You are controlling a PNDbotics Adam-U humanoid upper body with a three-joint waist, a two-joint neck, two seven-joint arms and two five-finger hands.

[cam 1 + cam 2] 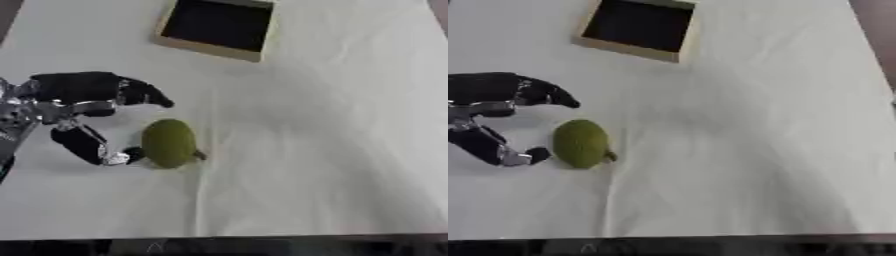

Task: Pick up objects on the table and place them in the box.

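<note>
The left hand [74, 100] is seen at the left side of the worktop [332, 150], and its fingers [144, 94] are spread apart, with nothing held between them. The upper fingers are stretched out above and a little behind the green fruit [169, 143], while the thumb [87, 146] is bent low, and its tip seems to be just beside the left side of the fruit, perhaps touching it; contact cannot be confirmed. The fruit is therefore found directly in front of the open span of the fingers, toward the middle of the worktop. Its long axis is directed roughly from left to right, so it lies across the line in which the fingers would close, and a small stem end is seen at its lower right. The right hand is not shown in any view, so the left hand is clearly the nearer one. The box [255, 54] is placed well apart from the fingers, far beyond them and to the right, near the far edge. Its inside is dark, and no object can be made out in it.
</note>
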